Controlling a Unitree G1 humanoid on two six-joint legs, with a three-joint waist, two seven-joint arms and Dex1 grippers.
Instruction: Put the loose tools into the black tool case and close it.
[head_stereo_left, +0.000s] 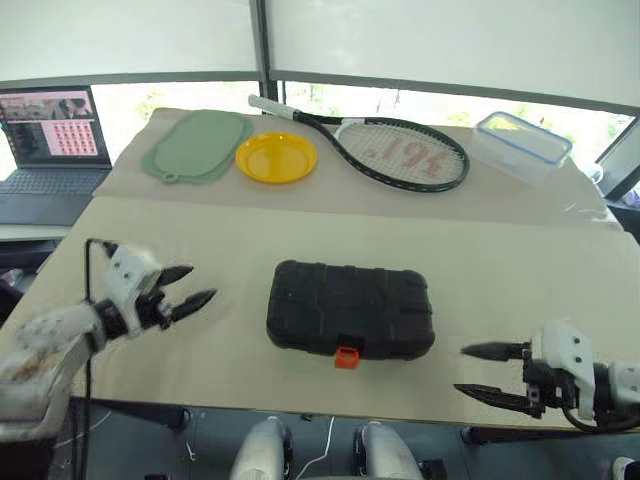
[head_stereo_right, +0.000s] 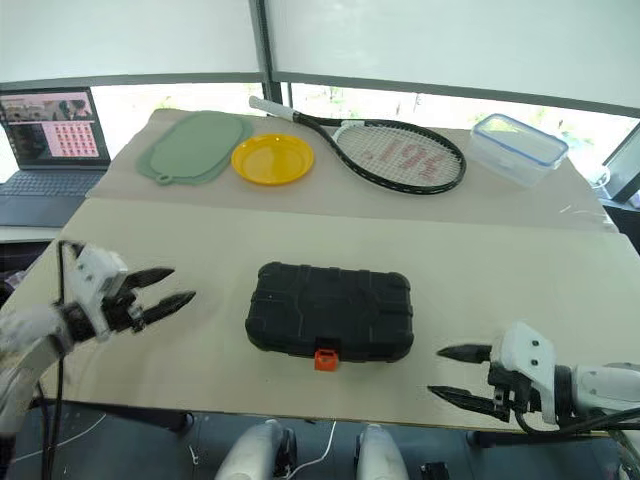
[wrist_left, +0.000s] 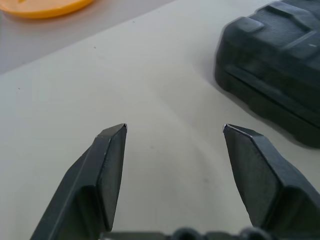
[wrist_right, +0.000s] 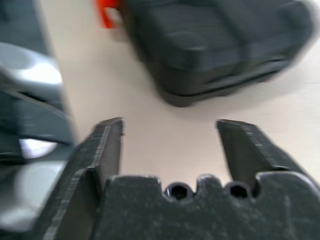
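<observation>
right hand (head_stereo_left: 487, 371): released, fingers spread, nothing between them; it hangs at the near edge of the bench (head_stereo_left: 230, 240).
left hand (head_stereo_left: 189, 286): released too, fingers apart and empty, on the other side of the case.
case (head_stereo_left: 350, 308): lies shut between the two hands, apart from both; its orange latch (head_stereo_left: 346, 357) faces the near edge.
loose tools: none to be seen on the bench, so I judge they are inside the case.
risk, latch: the lid is down, but I cannot tell whether the latch has caught; if not, the lid could spring up once the case is moved.
risk, knock: either hand swinging inward could shove the case towards the near edge, since it sits free on a smooth top.
risk, far things: a plate (head_stereo_left: 276, 157), a green mat (head_stereo_left: 197, 146), a racket (head_stereo_left: 400, 152) and a clear box (head_stereo_left: 521, 146) lie well beyond both hands, and I judge them out of harm's way.
writing: red figures on the racket strings, perhaps "161", not surely readable; the laptop (head_stereo_left: 52, 150) screen is too small to read; no brand visible on the case.
</observation>
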